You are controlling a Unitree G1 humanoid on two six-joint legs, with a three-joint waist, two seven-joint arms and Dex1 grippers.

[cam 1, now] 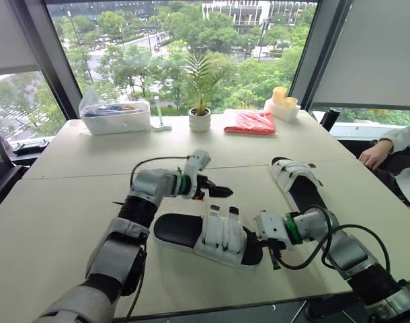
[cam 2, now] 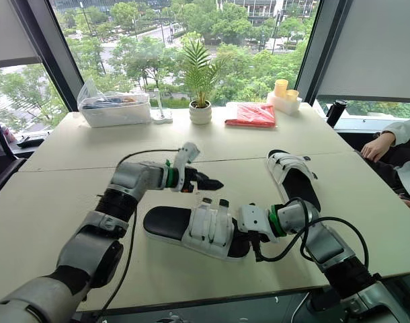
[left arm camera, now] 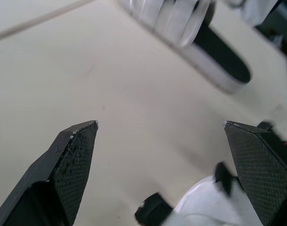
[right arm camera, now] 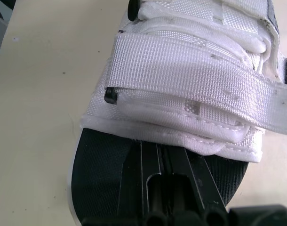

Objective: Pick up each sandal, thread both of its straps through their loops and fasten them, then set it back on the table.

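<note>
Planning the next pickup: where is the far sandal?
In the left eye view, the far sandal lies on the table, right side, beyond the right gripper.

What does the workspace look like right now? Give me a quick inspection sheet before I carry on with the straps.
Surface: pale table, seam running across.
Job's things: near sandal lies flat between the arms, white straps across its upper; far sandal lies flat to the right, apart from both tools.
Clutter: clear bin, potted plant, red packet, yellow containers along the far edge.
Grippers: left tool open, holding nothing, just beyond the near sandal; right tool at its toe end.
Cables: left-arm cable loops; right-arm cable coils.
Surroundings: windows; a person's hand at right.
</note>
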